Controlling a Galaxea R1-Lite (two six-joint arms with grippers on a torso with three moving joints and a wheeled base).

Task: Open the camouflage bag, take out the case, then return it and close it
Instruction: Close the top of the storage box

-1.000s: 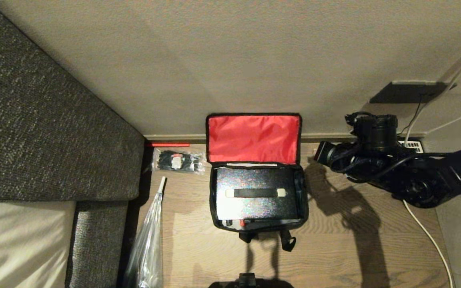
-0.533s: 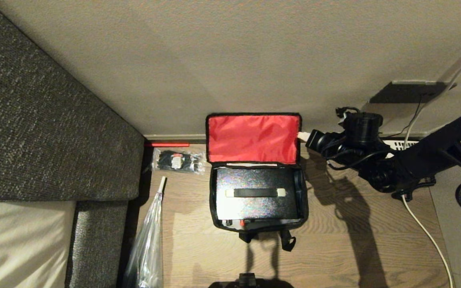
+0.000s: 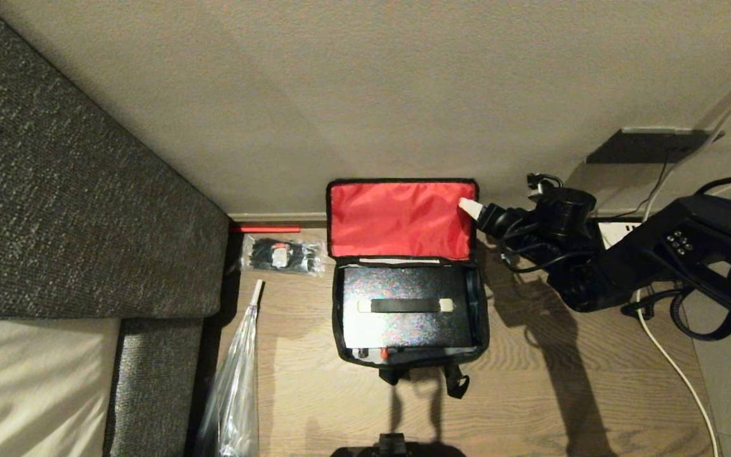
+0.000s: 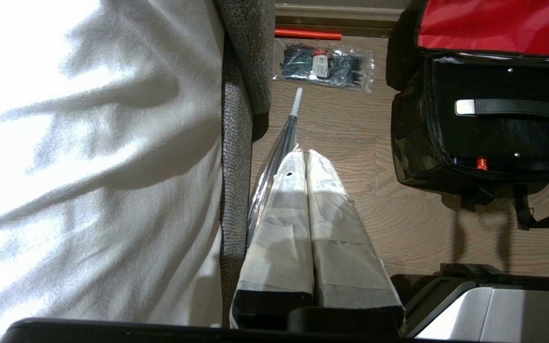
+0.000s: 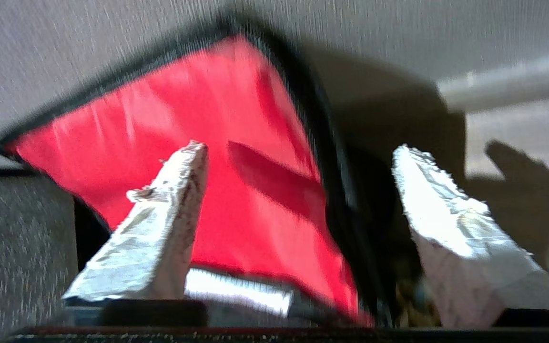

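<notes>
Sitting on the wooden floor (image 3: 530, 393) right against the wall (image 3: 365, 95) is the camouflage bag (image 3: 476, 317), and I'll use it as the landmark for everything else. Its lid (image 3: 400, 219) is flipped up against the wall, red lining showing. To the left of the bag is a big grey sofa (image 3: 54, 190) with a pale cushion (image 3: 29, 387) at its near end. Inside the bag lies the case (image 3: 407, 308), flat, black, handle (image 3: 405, 306) facing up, with a small red dot (image 3: 384, 351) on the near edge.

The right arm comes in from the right of the bag, and the right end effector (image 5: 298, 157) is at the lid's right edge near the top corner. Its two pale fingers (image 5: 160, 228) are spread wide, one in front of the red lining and one past the lid's black edge, so the edge sits between them, not pinched. The left end effector (image 4: 303, 159) hangs to the bag's left beside the sofa, fingers pressed together with nothing in them.

Smaller stuff left of the bag: a clear plastic sleeve (image 3: 235, 393), a packet of black cable ties (image 3: 280, 256), and a thin red stick (image 3: 267, 229) along the skirting. A white cable (image 3: 676, 368) runs over the floor on the bag's right.
</notes>
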